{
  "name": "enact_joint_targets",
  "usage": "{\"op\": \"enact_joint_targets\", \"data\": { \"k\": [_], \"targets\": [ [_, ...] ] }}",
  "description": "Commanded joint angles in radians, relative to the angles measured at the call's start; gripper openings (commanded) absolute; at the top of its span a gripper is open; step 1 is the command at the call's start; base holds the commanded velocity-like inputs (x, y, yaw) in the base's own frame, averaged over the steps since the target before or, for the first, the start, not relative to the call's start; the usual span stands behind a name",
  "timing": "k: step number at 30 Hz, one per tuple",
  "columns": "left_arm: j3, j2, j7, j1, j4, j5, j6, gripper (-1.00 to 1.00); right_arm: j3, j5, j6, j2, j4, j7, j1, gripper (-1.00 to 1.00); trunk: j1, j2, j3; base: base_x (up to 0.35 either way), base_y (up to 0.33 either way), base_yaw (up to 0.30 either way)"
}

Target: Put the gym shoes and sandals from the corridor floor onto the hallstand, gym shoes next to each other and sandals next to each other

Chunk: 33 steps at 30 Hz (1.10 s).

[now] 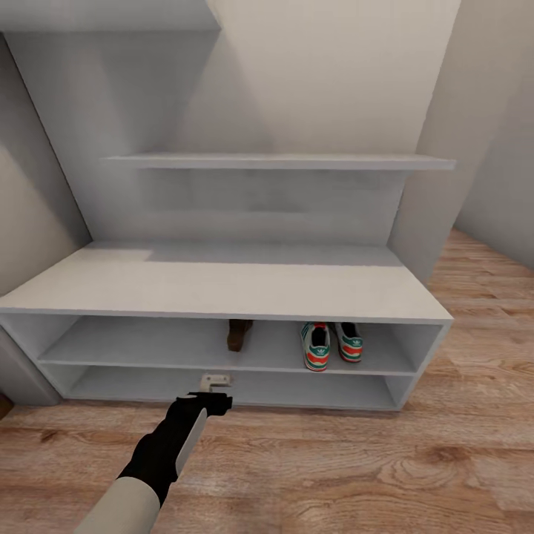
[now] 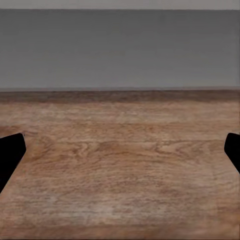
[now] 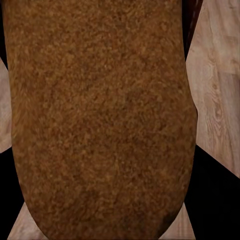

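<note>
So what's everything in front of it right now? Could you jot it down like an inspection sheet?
Surface: wood-plank floor; no footwear on the stretch seen.
Job's things: two gym shoes side by side on the hallstand's upper open shelf; one dark brown sandal on the same shelf, apart from them; a second sandal close against the right hand, fingers beside it.
Clutter: nothing seen.
Hands: left hand low before the bottom shelf, open, empty.
Cables: nothing seen.
Surroundings: pale walls, wall shelf.
</note>
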Motion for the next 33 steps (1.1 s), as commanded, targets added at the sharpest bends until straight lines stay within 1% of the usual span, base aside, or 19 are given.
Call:
{"op": "enact_joint_targets", "data": {
  "k": [1, 5, 11, 12, 24, 33],
  "targets": [
    [-0.003, 0.000, 0.013, 0.000, -0.001, 0.008, 0.010, 1.00, -0.005, -0.011, 0.002, 0.001, -0.001, -0.006, -0.001, -1.00, 0.000, 0.000, -0.001, 0.000, 0.000, 0.000],
    [-0.003, 0.000, 0.036, 0.000, -0.001, 0.007, 0.033, 1.00, -0.028, -0.011, 0.003, 0.003, -0.001, -0.006, -0.001, -1.00, 0.000, 0.000, -0.001, 0.000, 0.000, 0.000],
    [-0.004, 0.000, 0.036, 0.000, -0.001, 0.008, 0.067, 1.00, -0.063, -0.011, 0.003, 0.003, -0.001, -0.006, -0.001, -1.00, 0.000, 0.000, -0.001, -0.040, 0.054, 0.000],
    [-0.004, 0.000, 0.036, 0.000, -0.001, 0.008, 0.067, 1.00, -0.091, -0.011, 0.003, 0.003, -0.001, -0.006, -0.001, -1.00, 0.000, 0.000, -0.001, -0.135, 0.173, 0.000],
    [-0.003, 0.000, 0.036, 0.000, -0.001, 0.008, 0.067, 1.00, -0.090, -0.008, 0.003, 0.003, -0.001, -0.005, -0.001, -1.00, 0.000, 0.000, -0.001, -0.180, 0.260, 0.000],
    [-0.002, 0.000, 0.036, 0.000, -0.001, 0.008, 0.067, 1.00, -0.087, -0.007, 0.003, 0.003, -0.001, -0.005, -0.001, -1.00, 0.000, 0.000, -0.001, -0.132, 0.287, 0.000]
  ]
}}
